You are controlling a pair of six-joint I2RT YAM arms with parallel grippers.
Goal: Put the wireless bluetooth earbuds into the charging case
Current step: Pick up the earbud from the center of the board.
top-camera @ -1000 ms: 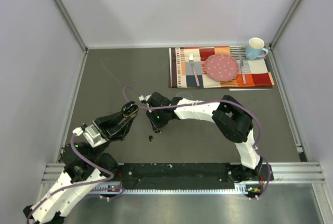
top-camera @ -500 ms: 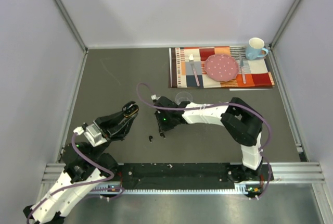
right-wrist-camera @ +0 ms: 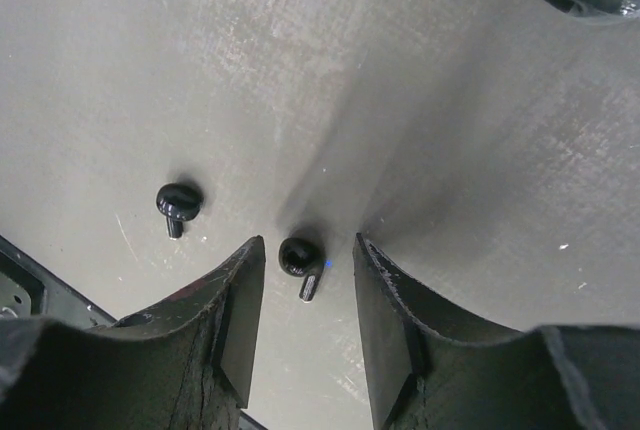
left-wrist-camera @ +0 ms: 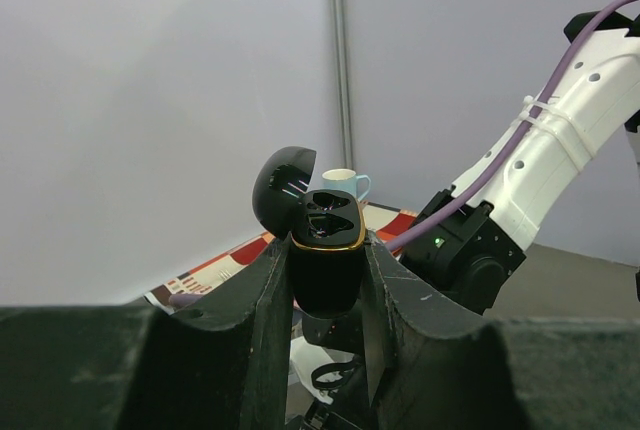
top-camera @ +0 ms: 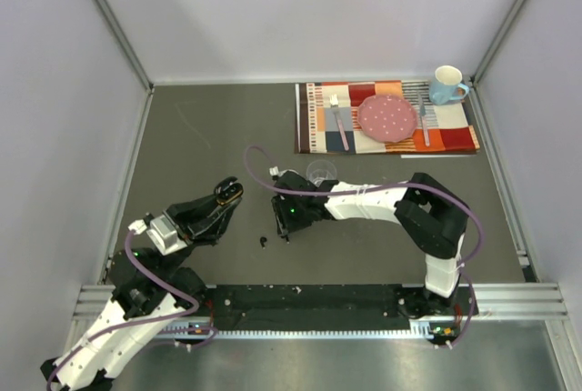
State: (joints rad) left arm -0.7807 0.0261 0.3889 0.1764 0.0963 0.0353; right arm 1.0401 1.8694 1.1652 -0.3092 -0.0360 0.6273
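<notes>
The charging case (left-wrist-camera: 327, 255) is black with a gold rim, and its lid (left-wrist-camera: 284, 184) is flipped open. My left gripper (left-wrist-camera: 328, 285) is shut on it and holds it upright above the table; the top view shows this case (top-camera: 227, 195) at left of centre. My right gripper (right-wrist-camera: 308, 246) is open and points down at the table. One small black earbud (right-wrist-camera: 297, 255) lies between its fingers, touching neither. A second earbud (right-wrist-camera: 178, 200) lies just left of the left finger (right-wrist-camera: 240, 290). In the top view one earbud (top-camera: 264, 242) shows beside the right gripper (top-camera: 285, 229).
A clear plastic cup (top-camera: 319, 171) stands just behind the right arm's wrist. At the back right a striped placemat (top-camera: 318, 132) carries a pink plate (top-camera: 387, 118), a fork, a knife and a blue mug (top-camera: 447, 85). A black rail (top-camera: 309, 305) runs along the near edge.
The right gripper has moved a little to the right, and its jaws have opened. The left gripper and case have stayed put.
</notes>
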